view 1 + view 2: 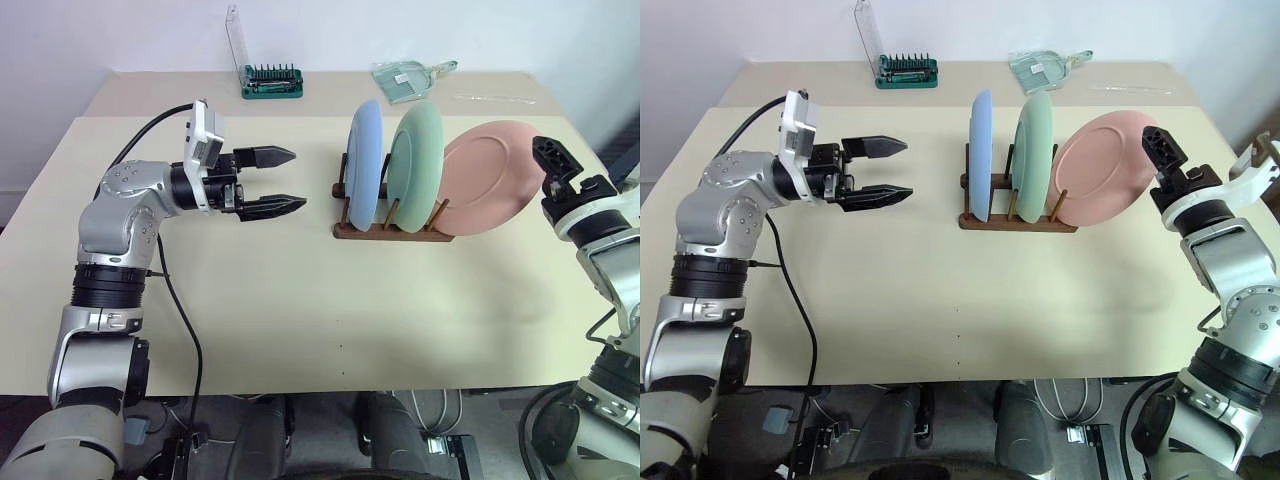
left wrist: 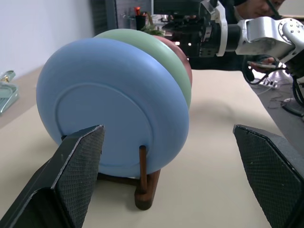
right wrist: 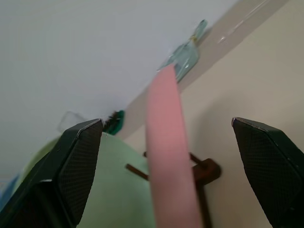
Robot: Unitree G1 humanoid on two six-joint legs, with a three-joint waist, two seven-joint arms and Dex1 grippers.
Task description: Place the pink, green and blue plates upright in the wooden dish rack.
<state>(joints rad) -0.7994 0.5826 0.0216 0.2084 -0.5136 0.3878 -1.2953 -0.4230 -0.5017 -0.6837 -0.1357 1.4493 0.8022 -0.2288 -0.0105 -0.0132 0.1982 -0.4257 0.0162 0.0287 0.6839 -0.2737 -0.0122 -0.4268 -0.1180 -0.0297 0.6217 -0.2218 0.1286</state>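
The blue plate (image 1: 364,165), green plate (image 1: 417,150) and pink plate (image 1: 490,175) stand in the wooden dish rack (image 1: 390,230) at the table's middle right. Blue and green are upright; the pink one leans to the right. My left gripper (image 1: 283,181) is open, level, a short way left of the rack and pointing at the blue plate (image 2: 114,104). My right gripper (image 1: 555,165) is open at the pink plate's right edge. In the right wrist view the pink rim (image 3: 166,156) lies between the wide-apart fingers, clear of both.
A green screwdriver-bit holder (image 1: 271,80) with a raised clear lid stands at the back of the table. A clear plastic item (image 1: 410,78) lies to its right. A person (image 2: 256,7) shows behind my right arm in the left wrist view.
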